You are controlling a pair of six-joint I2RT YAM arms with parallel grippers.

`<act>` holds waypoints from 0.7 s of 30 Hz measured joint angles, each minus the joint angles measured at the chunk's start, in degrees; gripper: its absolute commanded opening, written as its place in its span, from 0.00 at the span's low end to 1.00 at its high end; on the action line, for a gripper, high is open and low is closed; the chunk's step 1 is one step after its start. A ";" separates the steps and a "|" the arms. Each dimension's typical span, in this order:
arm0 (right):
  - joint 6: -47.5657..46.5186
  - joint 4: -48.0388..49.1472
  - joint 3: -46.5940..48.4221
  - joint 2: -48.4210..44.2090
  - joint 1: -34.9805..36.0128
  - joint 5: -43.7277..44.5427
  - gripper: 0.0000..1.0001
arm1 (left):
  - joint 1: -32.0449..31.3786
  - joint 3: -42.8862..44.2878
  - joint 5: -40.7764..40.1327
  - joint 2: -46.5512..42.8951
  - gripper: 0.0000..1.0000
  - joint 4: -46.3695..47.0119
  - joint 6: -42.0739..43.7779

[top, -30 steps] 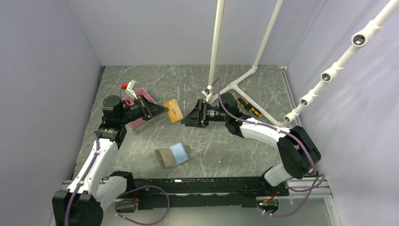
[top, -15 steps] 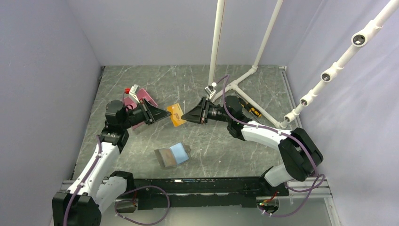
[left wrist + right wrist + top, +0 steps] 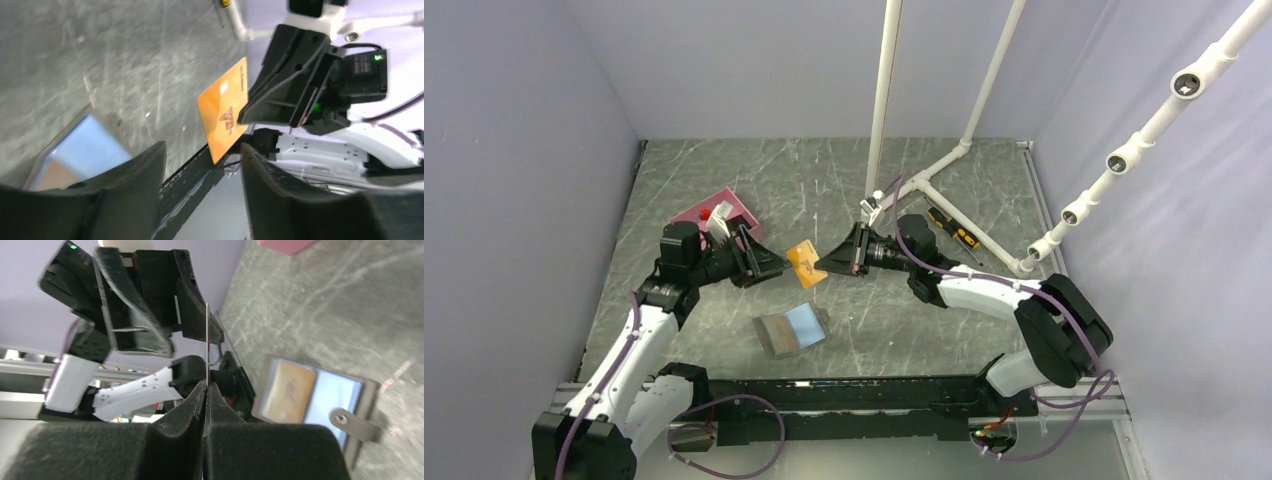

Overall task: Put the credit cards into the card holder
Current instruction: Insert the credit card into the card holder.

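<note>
Tabletop (image 3: 824, 170), grey-marbled, between lilac walls (image 3: 754, 60); right tool (image 3: 821, 265) pinches orange card (image 3: 804, 264), left tool (image 3: 777, 268) spread.

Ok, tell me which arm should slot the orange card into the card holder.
Right. The right gripper is shut on the orange card, the left gripper is open beside it, and the card holder lies open nearby.

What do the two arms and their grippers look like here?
The left arm and right arm have white shells between bulky black joints. A purple cable runs along each. The left gripper and right gripper are black wedges narrowing to two flat dark fingers. A small green light glows on each gripper's housing. No readable markings show.
</note>
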 measured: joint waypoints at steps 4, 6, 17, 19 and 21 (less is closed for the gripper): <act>-5.29 -6.14 -2.51 -1.88 0.00 0.81 0.00 | -0.17 2.51 -4.68 -1.75 0.85 -16.04 5.01; -7.52 -8.81 -3.19 -2.12 0.15 0.85 0.00 | -0.20 3.34 -6.82 -2.47 0.91 -22.18 6.19; -15.28 -18.38 -1.81 9.05 4.98 -5.42 0.00 | -0.20 0.57 -23.69 -6.14 0.87 -42.38 -0.87; -15.65 -18.84 -1.75 10.51 5.77 -6.03 0.00 | -0.26 -2.12 -23.69 -5.95 0.84 -41.27 -1.51; -15.89 -18.84 -1.60 11.19 6.34 -6.38 0.00 | -0.46 -4.68 -23.56 -5.18 0.78 -39.69 -1.88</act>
